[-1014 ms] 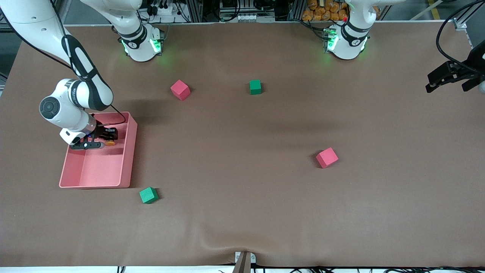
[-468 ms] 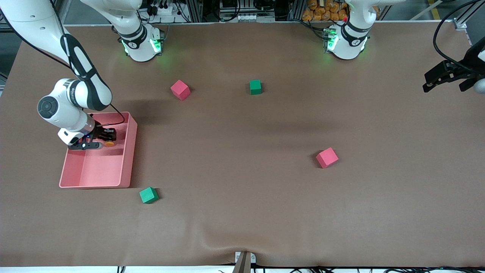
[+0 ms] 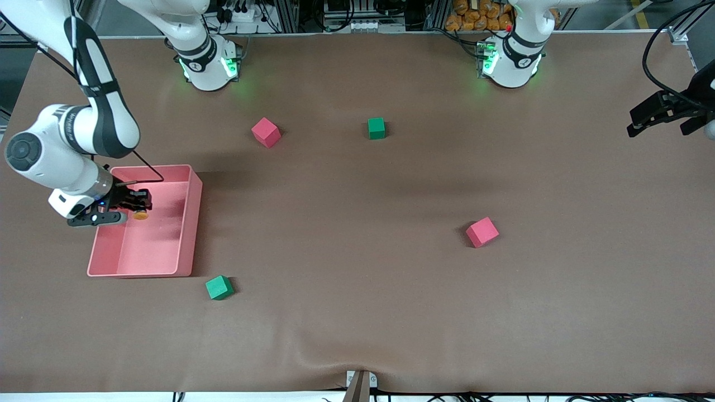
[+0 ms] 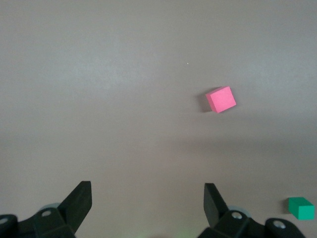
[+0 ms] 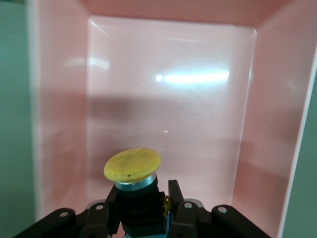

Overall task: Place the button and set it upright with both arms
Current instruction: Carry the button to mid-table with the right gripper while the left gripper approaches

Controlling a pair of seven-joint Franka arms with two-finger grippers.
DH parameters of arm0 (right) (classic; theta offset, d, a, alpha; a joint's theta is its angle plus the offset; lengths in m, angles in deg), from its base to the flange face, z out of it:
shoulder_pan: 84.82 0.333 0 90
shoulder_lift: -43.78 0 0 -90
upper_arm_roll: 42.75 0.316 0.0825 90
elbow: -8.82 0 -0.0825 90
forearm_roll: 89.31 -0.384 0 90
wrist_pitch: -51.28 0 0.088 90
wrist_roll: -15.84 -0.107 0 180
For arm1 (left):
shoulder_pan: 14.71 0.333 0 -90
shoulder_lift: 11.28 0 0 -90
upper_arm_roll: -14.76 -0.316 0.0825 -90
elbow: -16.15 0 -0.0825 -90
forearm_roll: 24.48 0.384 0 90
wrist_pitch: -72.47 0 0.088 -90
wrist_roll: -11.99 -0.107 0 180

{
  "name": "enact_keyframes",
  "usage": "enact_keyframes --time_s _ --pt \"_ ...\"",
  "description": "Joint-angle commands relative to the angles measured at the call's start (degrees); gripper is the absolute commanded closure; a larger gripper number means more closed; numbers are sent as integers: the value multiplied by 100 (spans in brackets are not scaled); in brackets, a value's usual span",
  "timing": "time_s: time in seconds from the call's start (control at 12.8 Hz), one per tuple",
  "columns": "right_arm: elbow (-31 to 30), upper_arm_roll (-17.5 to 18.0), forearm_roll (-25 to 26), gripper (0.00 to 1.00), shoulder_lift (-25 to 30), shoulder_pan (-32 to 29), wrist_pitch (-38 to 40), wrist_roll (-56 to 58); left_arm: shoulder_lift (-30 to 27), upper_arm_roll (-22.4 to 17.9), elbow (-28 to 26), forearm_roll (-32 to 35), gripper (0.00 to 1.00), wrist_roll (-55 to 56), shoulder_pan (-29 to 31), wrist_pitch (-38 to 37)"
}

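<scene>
Button (image 3: 141, 214) clamped in right gripper (image 3: 136, 206) over pink bin (image 3: 190, 223).

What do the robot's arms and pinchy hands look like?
Both arms are white and rounded, with black bands and green lights glowing at their bases. A thin black cable runs along the right arm. The right gripper and left gripper are black, with two fingers each.

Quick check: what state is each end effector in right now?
Left end effector: open, empty, waiting above the table.
Right end effector: shut on the button, over the pink bin.
</scene>
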Motion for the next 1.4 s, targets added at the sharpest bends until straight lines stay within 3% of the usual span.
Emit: enact_keyframes --time_s 0.0,0.23,0.39,0.7,0.94,1.33 --pt "697 -1 13 100 -52 640 780 -44 93 17 59 -6 0 55 7 77" --pt "1023 -1 4 100 -87 1712 834 -193 199 43 59 -15 0 55 -54 77" --pt "1269 -1 4 100 -331 2433 800 -867 286 79 6 -15 0 55 -90 60" --pt "2637 -18 100 100 -1700 3919 721 -2976 541 350 15 -15 0 29 -151 34" --pt "3947 -18 74 100 -2878 4491 720 -4239 1128 632 32 -6 0 125 -152 42" --pt "4819 -19 92 100 -3969 4949 115 -5044 1911 641 24 -586 0 424 -90 78"
